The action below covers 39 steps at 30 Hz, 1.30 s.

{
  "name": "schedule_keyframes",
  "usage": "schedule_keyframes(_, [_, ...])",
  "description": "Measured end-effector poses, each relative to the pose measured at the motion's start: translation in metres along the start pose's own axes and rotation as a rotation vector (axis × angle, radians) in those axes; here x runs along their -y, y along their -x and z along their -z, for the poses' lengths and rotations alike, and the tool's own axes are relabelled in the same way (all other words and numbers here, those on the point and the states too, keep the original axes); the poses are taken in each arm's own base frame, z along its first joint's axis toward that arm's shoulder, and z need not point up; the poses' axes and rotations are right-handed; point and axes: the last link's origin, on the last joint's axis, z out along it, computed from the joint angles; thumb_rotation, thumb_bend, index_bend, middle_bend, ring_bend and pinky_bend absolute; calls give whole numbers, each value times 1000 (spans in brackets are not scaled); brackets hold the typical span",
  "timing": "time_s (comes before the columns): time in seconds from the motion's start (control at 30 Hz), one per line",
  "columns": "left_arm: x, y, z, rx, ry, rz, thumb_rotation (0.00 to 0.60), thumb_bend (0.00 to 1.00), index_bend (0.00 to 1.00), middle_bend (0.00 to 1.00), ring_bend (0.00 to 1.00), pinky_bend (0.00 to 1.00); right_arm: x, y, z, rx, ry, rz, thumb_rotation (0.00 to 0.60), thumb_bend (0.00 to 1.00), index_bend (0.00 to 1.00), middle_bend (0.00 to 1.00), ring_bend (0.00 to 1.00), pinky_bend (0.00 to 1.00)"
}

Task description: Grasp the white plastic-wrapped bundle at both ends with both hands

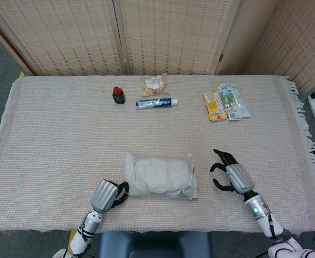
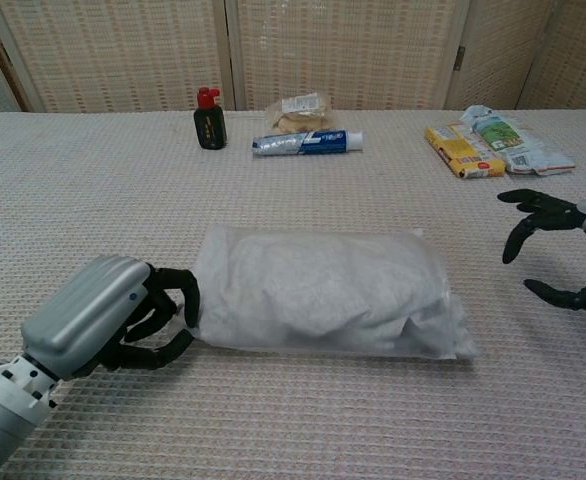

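Observation:
The white plastic-wrapped bundle lies lengthwise near the table's front edge. My left hand is at its left end, with the dark fingers curled over the wrapper's edge and the thumb beneath, gripping that end. My right hand hovers to the right of the bundle's right end with its fingers spread. A clear gap separates it from the wrapper, and it holds nothing.
Along the far side stand a small dark bottle with a red cap, a snack packet, a toothpaste tube, and yellow and green-white packets. The woven tablecloth has a fringe at the right edge. A blue chair back sits below the front edge.

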Motion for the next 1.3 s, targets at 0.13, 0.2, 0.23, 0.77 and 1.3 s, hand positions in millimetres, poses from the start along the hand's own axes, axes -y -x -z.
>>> schedule_keyframes(0.13, [3, -4, -2, -5, -8, 2, 600, 468, 685, 1000, 1000, 1000, 3, 9, -7, 3, -26, -53, 567, 365, 363, 0, 0, 0])
schedule_keyframes(0.2, [4, -5, -3, -4, -12, 4, 600, 468, 685, 1000, 1000, 1000, 6, 13, -8, 4, -42, -86, 566, 364, 363, 0, 0, 0])
schedule_keyframes(0.23, [4, -5, -3, -3, -16, 8, 600, 466, 685, 1000, 1000, 1000, 6, 15, -9, 4, -49, -98, 565, 363, 363, 0, 0, 0])
schedule_keyframes(0.77, [1, -9, -16, 42, -105, 133, 600, 451, 685, 1000, 1000, 1000, 7, 47, -15, 42, -148, -181, 568, 361, 363, 0, 0, 0])
schedule_keyframes(1.3, [1, -12, -25, 63, -123, 152, 600, 446, 684, 1000, 1000, 1000, 22, 77, -34, 31, -144, -227, 600, 375, 664, 38, 0, 0])
